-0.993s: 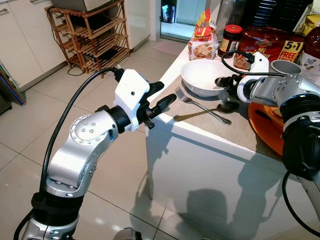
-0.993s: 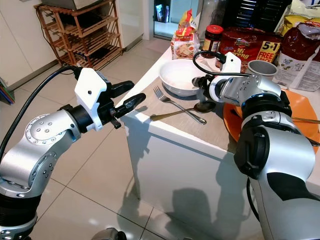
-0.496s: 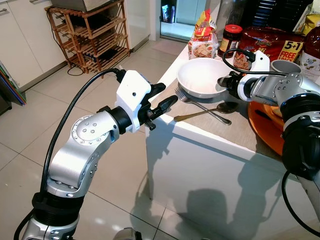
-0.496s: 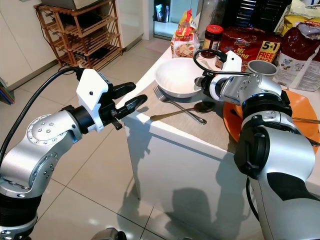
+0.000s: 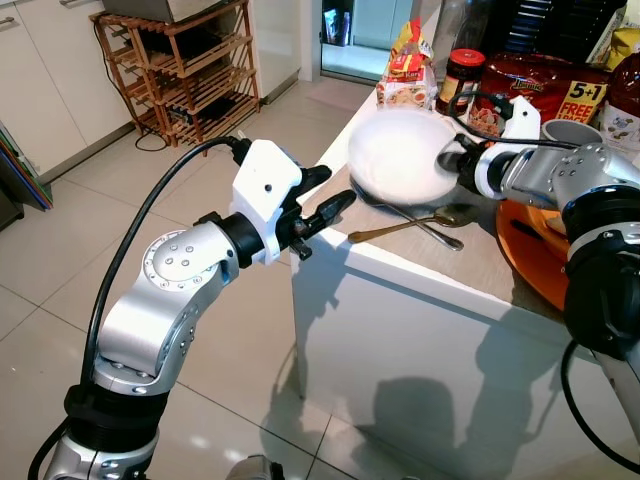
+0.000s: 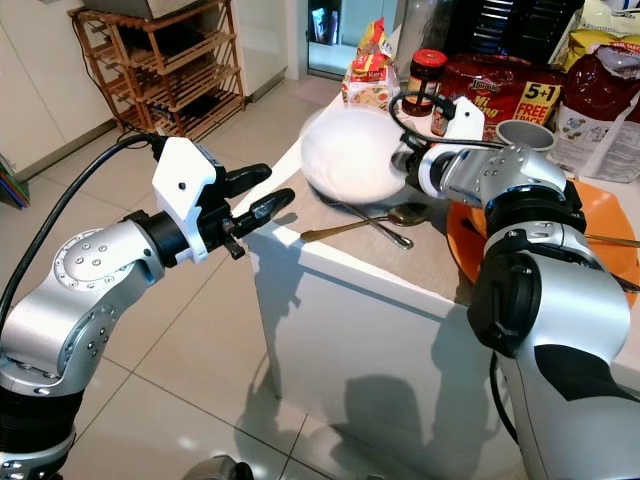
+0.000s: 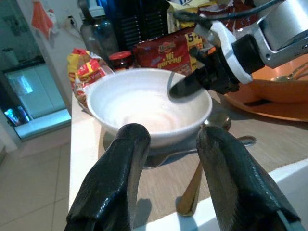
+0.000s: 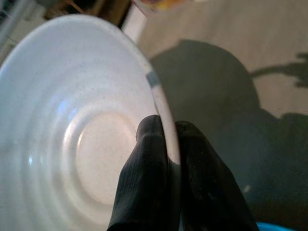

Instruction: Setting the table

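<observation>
From the head cameras I see my right gripper [image 5: 452,160] pinching the rim of the round white ceramic bowl [image 5: 400,155], which is lifted off the pale wood-grain tabletop [image 5: 470,255] and tipped so its open inside faces the camera. Beneath it lie a silver metal fork [image 5: 425,225] and a gold-handled metal spoon [image 5: 405,226], crossing each other. An orange round plate [image 5: 525,250] sits just beside them under my right forearm, with a grey cup [image 5: 570,132] and red snack packets [image 5: 530,90] behind.

My left gripper [image 5: 318,200] hovers off the table's corner, above the tiled floor — its fingers spread apart and holding nothing.

In the left wrist view the two black fingers [image 7: 115,183] stand well apart, the bowl [image 7: 144,108] beyond them with the right gripper [image 7: 185,86] clamped on its far rim, the spoon [image 7: 192,187] below.

In the right wrist view — my fingers [image 8: 144,183] are closed tight on the bowl's rim [image 8: 161,106], one inside, one outside.
</observation>
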Robot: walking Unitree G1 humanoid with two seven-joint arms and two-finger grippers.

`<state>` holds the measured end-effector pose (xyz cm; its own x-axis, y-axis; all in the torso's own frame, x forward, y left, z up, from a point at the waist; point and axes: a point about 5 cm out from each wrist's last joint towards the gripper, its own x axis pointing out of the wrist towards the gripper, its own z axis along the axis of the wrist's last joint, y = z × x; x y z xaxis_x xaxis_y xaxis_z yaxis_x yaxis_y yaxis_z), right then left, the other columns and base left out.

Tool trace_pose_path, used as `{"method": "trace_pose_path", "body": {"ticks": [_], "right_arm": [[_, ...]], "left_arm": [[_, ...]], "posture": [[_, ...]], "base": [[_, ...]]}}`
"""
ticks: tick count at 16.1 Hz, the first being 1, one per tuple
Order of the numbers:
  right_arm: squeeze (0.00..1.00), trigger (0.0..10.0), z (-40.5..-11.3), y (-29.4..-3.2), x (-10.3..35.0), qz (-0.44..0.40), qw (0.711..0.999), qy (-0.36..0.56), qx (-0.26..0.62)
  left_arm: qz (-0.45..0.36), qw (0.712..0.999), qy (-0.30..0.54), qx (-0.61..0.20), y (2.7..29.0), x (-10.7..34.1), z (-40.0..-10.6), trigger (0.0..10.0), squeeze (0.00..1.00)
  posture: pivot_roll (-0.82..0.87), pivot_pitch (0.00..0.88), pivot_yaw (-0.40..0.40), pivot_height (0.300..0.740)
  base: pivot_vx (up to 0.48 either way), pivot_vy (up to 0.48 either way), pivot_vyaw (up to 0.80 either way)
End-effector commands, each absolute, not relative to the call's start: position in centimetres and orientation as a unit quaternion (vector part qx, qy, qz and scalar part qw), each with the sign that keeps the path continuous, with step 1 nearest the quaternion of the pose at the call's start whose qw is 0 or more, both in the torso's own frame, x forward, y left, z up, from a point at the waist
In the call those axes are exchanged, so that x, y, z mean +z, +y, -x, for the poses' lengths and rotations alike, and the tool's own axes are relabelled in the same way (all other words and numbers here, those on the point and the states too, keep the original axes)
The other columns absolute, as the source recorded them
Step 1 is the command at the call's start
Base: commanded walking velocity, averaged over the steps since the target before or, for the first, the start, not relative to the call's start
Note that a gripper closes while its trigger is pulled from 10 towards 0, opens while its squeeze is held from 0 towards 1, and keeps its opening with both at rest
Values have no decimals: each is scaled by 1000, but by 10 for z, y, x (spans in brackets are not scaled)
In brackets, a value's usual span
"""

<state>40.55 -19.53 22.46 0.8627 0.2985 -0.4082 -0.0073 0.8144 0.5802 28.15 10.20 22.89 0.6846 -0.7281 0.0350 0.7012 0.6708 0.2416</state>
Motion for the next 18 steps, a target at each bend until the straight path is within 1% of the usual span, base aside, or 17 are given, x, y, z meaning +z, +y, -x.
{"method": "trace_pose_path", "body": {"ticks": [1,4,5,6,7,8,9,10,11,12,13,14,15,16,18], "right_arm": [[0,0,-407,-195,241,-314,919,217,103],[0,0,-406,-192,250,-344,910,198,120],[0,0,-405,-193,255,-349,913,172,124],[0,0,-403,-195,265,-340,923,126,124],[0,0,-395,-202,288,-321,940,18,112],[0,10000,-372,-204,301,-253,959,-85,92],[0,10000,-356,-199,299,-199,969,-116,85],[0,10000,-340,-190,294,-172,972,-130,95],[0,10000,-333,-186,292,-162,973,-134,94],[0,10000,-313,-173,290,-156,971,-151,98],[0,10000,-305,-168,291,-154,970,-161,98],[0,10000,-291,-162,292,-169,965,-179,94],[0,10000,-280,-161,289,-172,963,-189,86],[0,10000,-270,-164,276,-144,972,-172,68],[0,10000,-266,-164,271,-134,975,-165,60]], "left_arm": [[-112,916,-68,-378,106,230,-282,10000,0],[-117,925,-69,-356,111,229,-286,10000,0],[-115,935,-79,-327,114,232,-291,10000,0],[-115,942,-86,-303,116,234,-294,10000,0],[-115,954,-102,-258,122,239,-300,10000,0],[-91,968,-98,-213,127,240,-303,10000,0],[-93,970,-104,-200,127,238,-301,10000,0],[-89,970,-96,-204,125,232,-296,10000,0],[-91,970,-91,-206,123,229,-293,10000,0],[-88,970,-79,-211,120,222,-286,10000,0],[-88,971,-76,-211,120,220,-284,10000,0],[-76,972,-71,-211,118,219,-282,10000,0],[-72,972,-67,-211,117,217,-281,10000,0],[-74,971,-60,-220,114,214,-278,10000,0],[-75,970,-58,-222,113,214,-278,10000,0]], "posture": [[14,0,22,740],[13,0,33,740],[14,0,37,740],[17,0,35,740],[22,0,28,740],[24,0,15,740],[24,0,6,740],[22,5,2,740],[21,9,0,740],[18,20,-1,740],[12,29,0,740],[3,43,2,740],[-3,56,3,740],[-14,73,6,740],[-23,82,9,740]], "base": [[0,0,0],[0,0,0],[0,0,0],[0,0,0],[0,0,0],[0,0,0],[0,0,0],[0,0,0],[0,0,0],[-296,0,0],[-296,0,0],[-345,0,0],[-341,0,0],[-375,0,0],[-381,0,0]]}}
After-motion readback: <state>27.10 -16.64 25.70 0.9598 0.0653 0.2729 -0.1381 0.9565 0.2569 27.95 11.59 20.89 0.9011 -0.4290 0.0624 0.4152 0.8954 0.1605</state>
